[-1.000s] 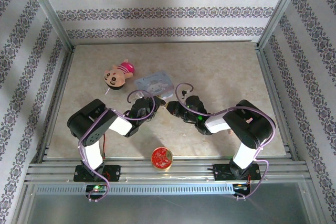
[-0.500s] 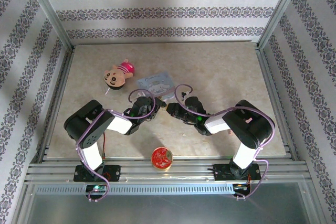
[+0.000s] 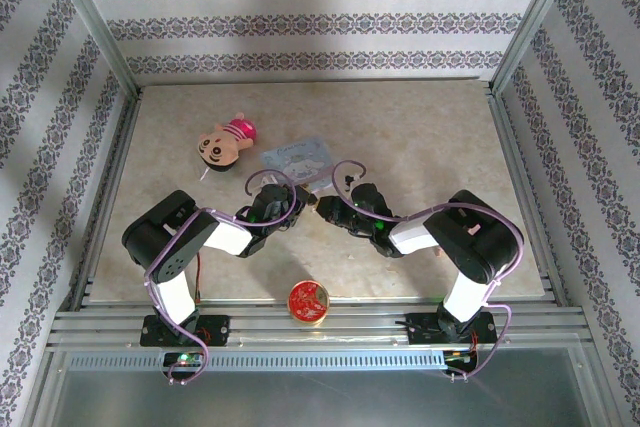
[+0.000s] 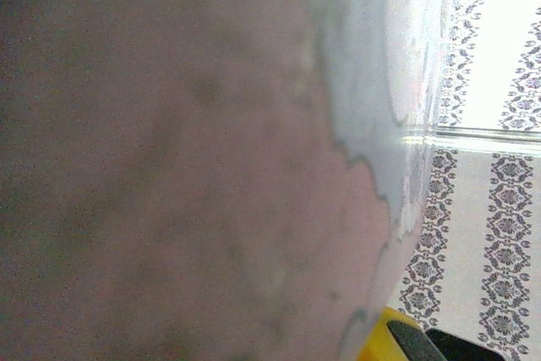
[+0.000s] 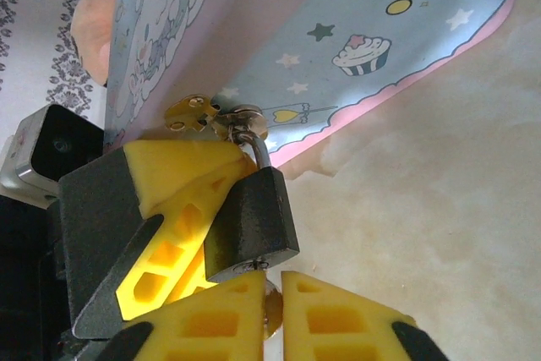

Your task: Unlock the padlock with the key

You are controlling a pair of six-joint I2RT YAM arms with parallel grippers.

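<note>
In the right wrist view the small dark padlock (image 5: 249, 221) hangs by its silvery shackle from the hasp of the pale blue cartoon tin (image 5: 355, 31). My right gripper (image 5: 275, 281) is opening around the key (image 5: 272, 314), whose tip sits in the bottom of the padlock. The left gripper's yellow fingers (image 5: 173, 179) press against the padlock's left side and hold it up off the table. From above, the left gripper (image 3: 298, 200) and the right gripper (image 3: 322, 206) meet at the tin's (image 3: 297, 158) near edge. The left wrist view is a blur of the tin (image 4: 211, 166) up close.
A plush doll (image 3: 225, 141) lies left of the tin. A round red disc (image 3: 309, 301) sits at the table's near edge between the arm bases. Patterned walls and metal rails enclose the table (image 3: 430, 137).
The left arm's elbow swung down and left a second ago, and the tin shifted slightly. Both grippers have stayed together at the padlock since.
</note>
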